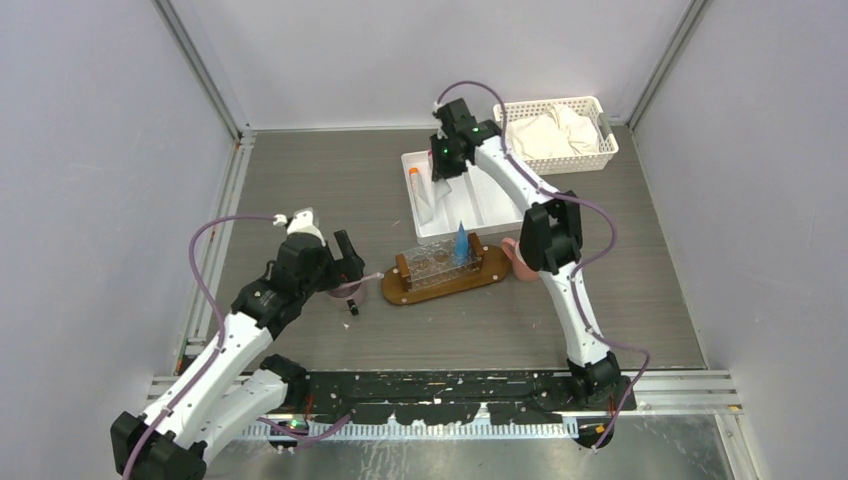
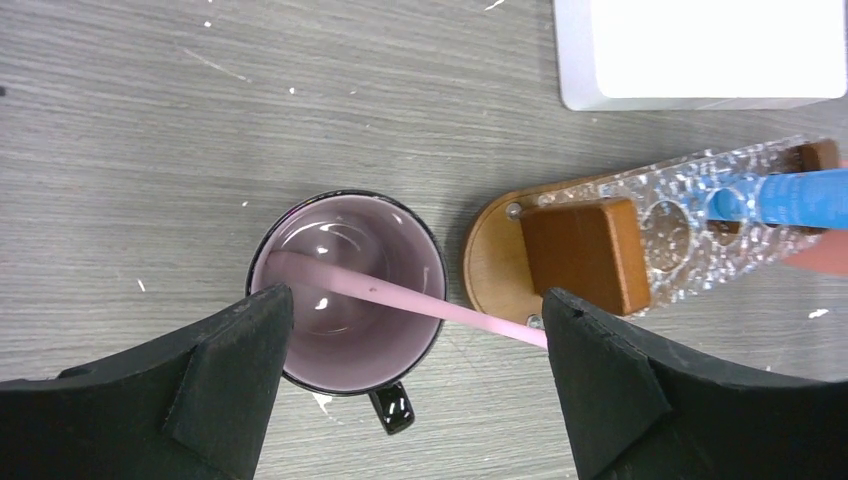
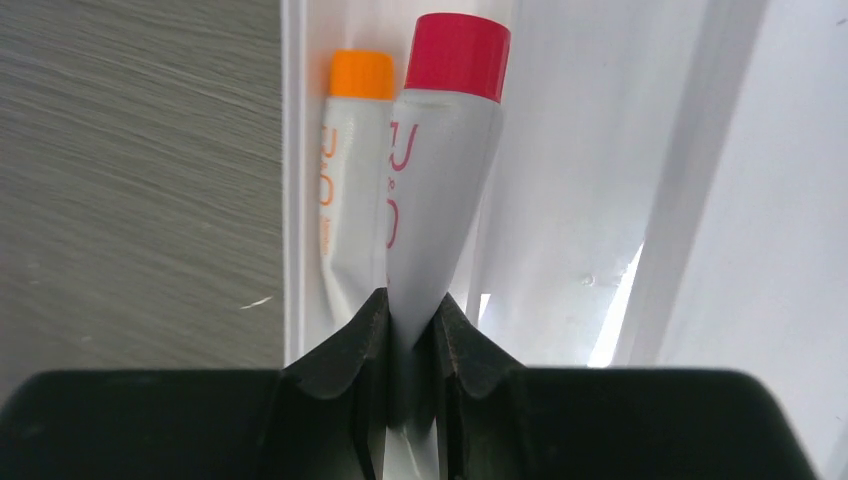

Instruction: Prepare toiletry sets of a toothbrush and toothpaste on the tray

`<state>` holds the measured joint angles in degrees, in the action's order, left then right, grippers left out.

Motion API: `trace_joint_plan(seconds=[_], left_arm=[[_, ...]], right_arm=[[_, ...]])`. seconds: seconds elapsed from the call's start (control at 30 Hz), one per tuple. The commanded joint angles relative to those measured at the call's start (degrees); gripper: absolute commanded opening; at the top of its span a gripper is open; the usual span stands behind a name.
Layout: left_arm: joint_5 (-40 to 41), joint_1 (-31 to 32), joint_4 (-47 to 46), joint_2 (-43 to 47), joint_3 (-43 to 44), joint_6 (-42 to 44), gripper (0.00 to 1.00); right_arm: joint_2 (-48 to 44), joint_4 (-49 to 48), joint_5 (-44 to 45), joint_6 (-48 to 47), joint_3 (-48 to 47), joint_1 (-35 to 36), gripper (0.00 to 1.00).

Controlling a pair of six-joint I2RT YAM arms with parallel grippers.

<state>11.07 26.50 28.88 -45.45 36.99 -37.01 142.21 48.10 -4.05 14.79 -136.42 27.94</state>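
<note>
Right gripper [image 3: 412, 318]: jaws pressed together on the flat crimped end of the red-capped tube [image 3: 440, 170], a white tube with its cap pointing away from the wrist.
- Orange-capped tube [image 3: 350, 170]: white, just beside the red-capped one and partly behind it. It lies against the outer wall of the white divided tray [image 3: 600, 200].
- In the top view this gripper hangs over the white divided tray's left compartment.

Left gripper [image 2: 415, 305]: fingers [image 2: 230, 370] spread wide, nothing pinched, poised above the mug [image 2: 345, 345].
- Mug: dark rim, pink inside, standing on the grey table [image 2: 150, 120] with its handle toward the wrist.
- Pink toothbrush [image 2: 400, 297]: one end rests inside the mug. The shaft slants over the rim and ends at the right finger; contact there cannot be told.

Wooden oval tray [image 1: 400, 292]: just beside the mug, between the two arms.
- Clear rack [image 1: 432, 262]: stands on it, with round holes.
- Blue tube [image 1: 460, 245]: stands upright in one hole.

Lattice basket [image 1: 605, 150]: far right corner of the table, holding white cloth [image 1: 550, 132].
</note>
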Motion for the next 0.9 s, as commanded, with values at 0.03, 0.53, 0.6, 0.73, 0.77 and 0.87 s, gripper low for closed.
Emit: trace_joint_plan(seconds=[0.03, 0.53, 0.6, 0.73, 0.77, 0.87], left_arm=[[-4.5, -0.2, -1.3, 2.9, 4.4, 2.9, 0.94], [-2.6, 19.0, -5.9, -4.4, 27.4, 31.6, 0.85], [7.0, 29.6, -3.8, -7.6, 31.2, 37.2, 0.84], [34.6, 50.4, -5.2, -15.9, 33.6, 51.3, 0.84], [42.4, 54.8, -7.3, -18.8, 33.4, 56.1, 0.84], [61.3, 61.7, -19.7, -27.1, 30.7, 73.0, 0.84]], right_arm=[[-12.9, -2.7, -7.8, 6.0, -4.6, -1.2, 0.14], [-33.9, 1.3, -21.2, 20.0, 9.9, -1.1, 0.12], [-36.0, 3.8, -21.4, 19.6, 11.7, -1.1, 0.12], [-40.2, 7.9, -21.6, 16.9, 17.2, -1.0, 0.12], [-41.0, 8.6, -22.1, 16.4, 19.2, -1.0, 0.12], [-44.2, 8.8, -24.3, 15.5, 24.9, -1.0, 0.12]])
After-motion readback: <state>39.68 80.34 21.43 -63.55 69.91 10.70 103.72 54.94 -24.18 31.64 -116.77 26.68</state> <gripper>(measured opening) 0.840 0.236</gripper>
